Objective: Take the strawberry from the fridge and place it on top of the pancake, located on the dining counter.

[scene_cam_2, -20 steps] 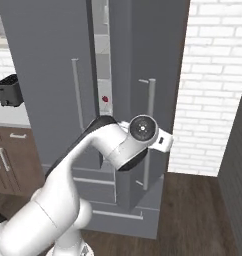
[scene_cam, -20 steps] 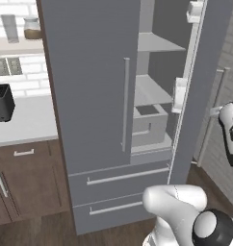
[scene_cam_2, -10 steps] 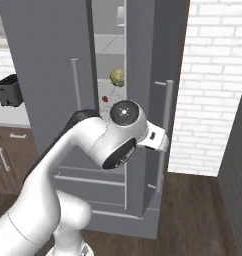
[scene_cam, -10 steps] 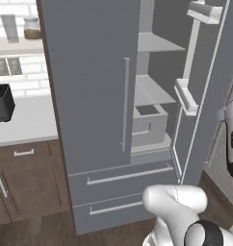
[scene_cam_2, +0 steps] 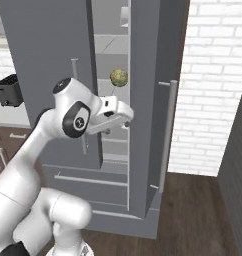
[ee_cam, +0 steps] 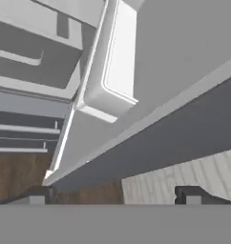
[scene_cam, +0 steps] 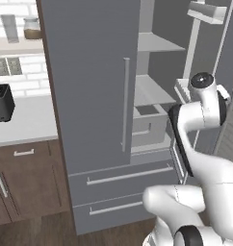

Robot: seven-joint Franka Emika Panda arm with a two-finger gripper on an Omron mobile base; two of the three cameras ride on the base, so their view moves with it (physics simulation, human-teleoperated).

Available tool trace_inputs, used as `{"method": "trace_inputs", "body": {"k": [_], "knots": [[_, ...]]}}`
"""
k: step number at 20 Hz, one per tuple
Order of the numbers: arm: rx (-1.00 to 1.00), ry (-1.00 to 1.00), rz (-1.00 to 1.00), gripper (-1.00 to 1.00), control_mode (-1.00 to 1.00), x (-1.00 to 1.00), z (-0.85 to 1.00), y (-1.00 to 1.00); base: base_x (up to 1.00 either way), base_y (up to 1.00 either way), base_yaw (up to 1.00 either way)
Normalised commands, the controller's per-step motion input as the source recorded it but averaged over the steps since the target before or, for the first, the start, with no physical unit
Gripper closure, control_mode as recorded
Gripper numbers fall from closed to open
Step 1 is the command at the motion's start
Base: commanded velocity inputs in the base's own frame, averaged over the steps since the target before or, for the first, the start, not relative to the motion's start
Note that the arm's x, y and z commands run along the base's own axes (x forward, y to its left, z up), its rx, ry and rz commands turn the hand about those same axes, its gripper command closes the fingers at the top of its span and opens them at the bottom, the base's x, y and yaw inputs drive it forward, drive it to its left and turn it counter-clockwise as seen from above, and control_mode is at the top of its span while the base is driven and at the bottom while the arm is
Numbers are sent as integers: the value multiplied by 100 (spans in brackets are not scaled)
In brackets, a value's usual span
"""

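Swinging my claw (scene_cam_2: 124,111) at the open right door of the tall matte grey fridge (scene_cam: 89,96), its fingers parted and empty. I can't spot the tiny red strawberry now. Judging by the lumpy yellowish-green ball (scene_cam_2: 118,77), the shelves lie beyond and above the claw.

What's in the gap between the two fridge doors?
In the right base view, the gap holds pale shelves, a lumpy yellowish-green ball and, below the ball, the robot's tool.
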Motion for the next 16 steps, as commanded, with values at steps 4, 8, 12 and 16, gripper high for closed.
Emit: {"method": "trace_inputs", "body": {"k": [4, 8, 12, 16], "knots": [[-44, 18, 9, -100, -100, 80, 0, 56, 0, 0, 0], [-33, 13, 9, -100, -100, 54, 1, 15, 0, 0, 0], [-16, 24, 4, -100, -100, 39, 0, -33, 0, 0, 0], [-11, 19, 0, -100, -100, 18, 0, -50, 0, 0, 0]]}}
